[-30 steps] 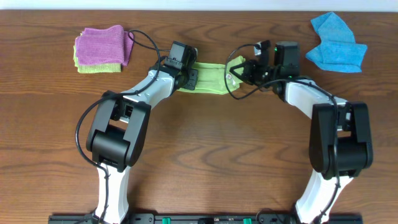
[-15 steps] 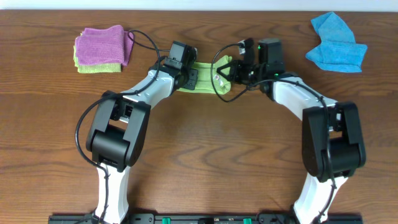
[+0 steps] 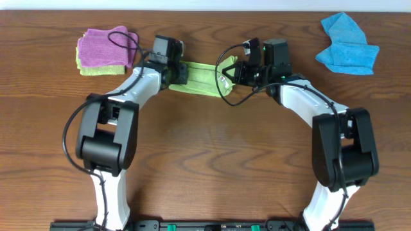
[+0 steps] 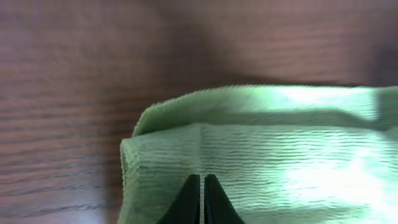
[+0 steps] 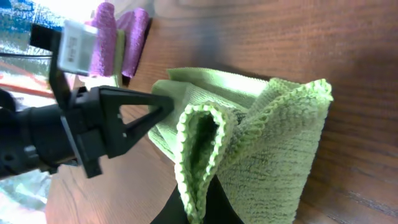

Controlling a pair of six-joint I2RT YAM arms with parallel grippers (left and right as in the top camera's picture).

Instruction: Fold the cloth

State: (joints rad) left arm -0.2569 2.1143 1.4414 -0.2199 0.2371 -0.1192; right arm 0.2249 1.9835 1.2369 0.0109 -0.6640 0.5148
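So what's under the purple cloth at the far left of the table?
A yellow-green cloth lies under the purple cloth. Only strips along its left and near edges show. The rest is covered, so its shape cannot be seen.

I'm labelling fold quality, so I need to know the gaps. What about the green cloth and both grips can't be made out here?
- Overhead: the cloth has both ends covered by the left gripper and right gripper; its layer count is hidden.
- Left wrist: blurred; the cloth runs off the right and bottom edges.
- Right wrist: the right gripper is cut by the bottom edge; bunched folds hide how much cloth it pinches.
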